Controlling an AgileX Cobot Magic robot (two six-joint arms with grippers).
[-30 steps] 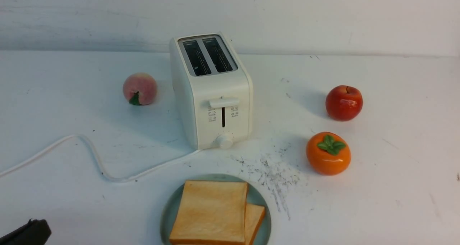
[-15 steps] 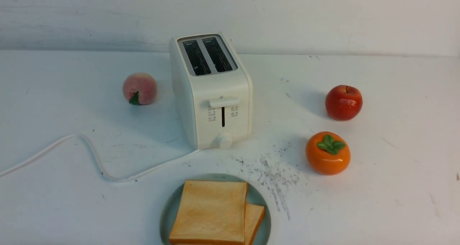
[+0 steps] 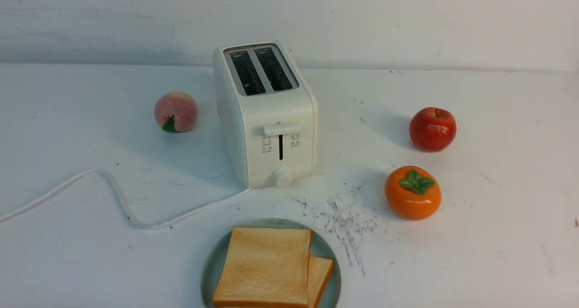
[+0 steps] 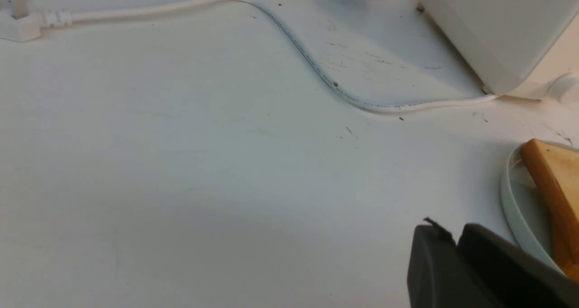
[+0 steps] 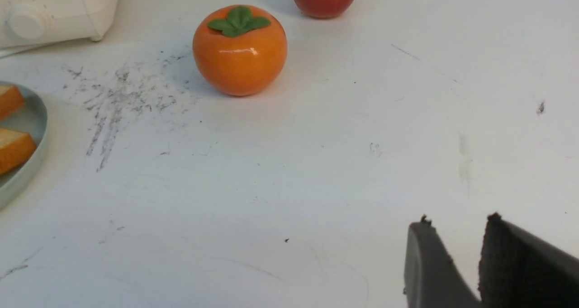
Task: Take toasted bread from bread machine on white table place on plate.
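The bread machine (image 3: 271, 118) stands mid-table on the white table (image 3: 475, 235), and both dark slots look empty. Two slices of toasted bread (image 3: 267, 265) lie overlapped on the teal plate (image 3: 209, 272) at the near edge. Neither gripper shows in the front view. In the left wrist view my left gripper (image 4: 450, 229) hovers beside the plate rim (image 4: 511, 199), its fingers together with only a dark seam between them and nothing held. My right gripper (image 5: 457, 222) is open and empty over bare table, well away from the plate (image 5: 31, 118).
A peach (image 3: 176, 111) sits left of the toaster. A red apple (image 3: 433, 129) and an orange persimmon (image 3: 413, 192) sit to the right. The toaster's white cord (image 3: 113, 186) snakes over the left half of the table to a plug (image 4: 18, 23).
The dark tip of my left gripper, at the bottom left corner of the front view a second ago, has dropped out of that view. Bread, plate and toaster have not moved.
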